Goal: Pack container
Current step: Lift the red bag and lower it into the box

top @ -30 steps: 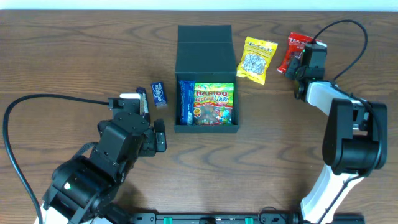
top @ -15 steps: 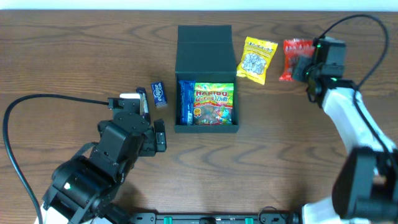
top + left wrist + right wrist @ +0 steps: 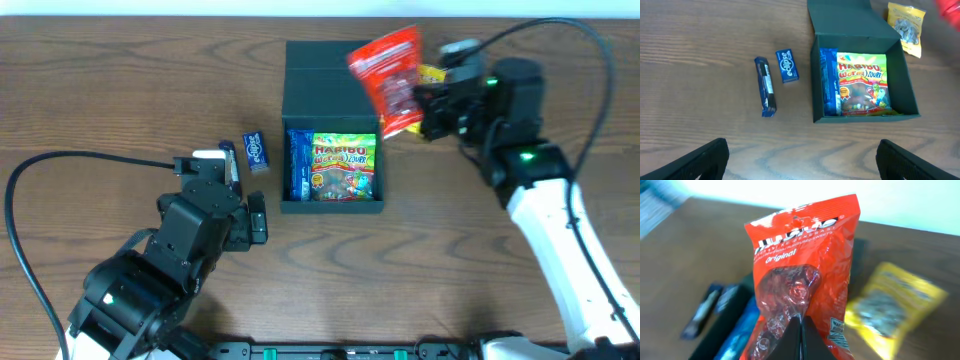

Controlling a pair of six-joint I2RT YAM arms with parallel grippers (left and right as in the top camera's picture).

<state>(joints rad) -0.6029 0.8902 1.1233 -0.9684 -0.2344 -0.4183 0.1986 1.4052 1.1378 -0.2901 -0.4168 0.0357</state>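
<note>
The dark green-black container (image 3: 331, 207) stands open at the table's middle, its flap lid (image 3: 328, 75) laid back. Inside lie a blue packet (image 3: 299, 164) and a Haribo bag (image 3: 344, 166); it also shows in the left wrist view (image 3: 862, 117). My right gripper (image 3: 420, 112) is shut on a red snack packet (image 3: 388, 78) and holds it in the air over the container's far right corner; the wrist view shows the packet (image 3: 805, 275) pinched in the jaws (image 3: 801, 330). My left gripper (image 3: 801, 157) is open and empty, high over bare wood left of the container.
A yellow snack packet (image 3: 432, 73), mostly hidden by the right gripper, lies right of the lid and shows in the left wrist view (image 3: 907, 25). A blue Eclipse pack (image 3: 256, 152) and a dark blue bar (image 3: 765, 92) lie left of the container.
My right gripper has lifted the red packet off the table at the far right and carried it left to above the container's lid. The left arm has not moved.
</note>
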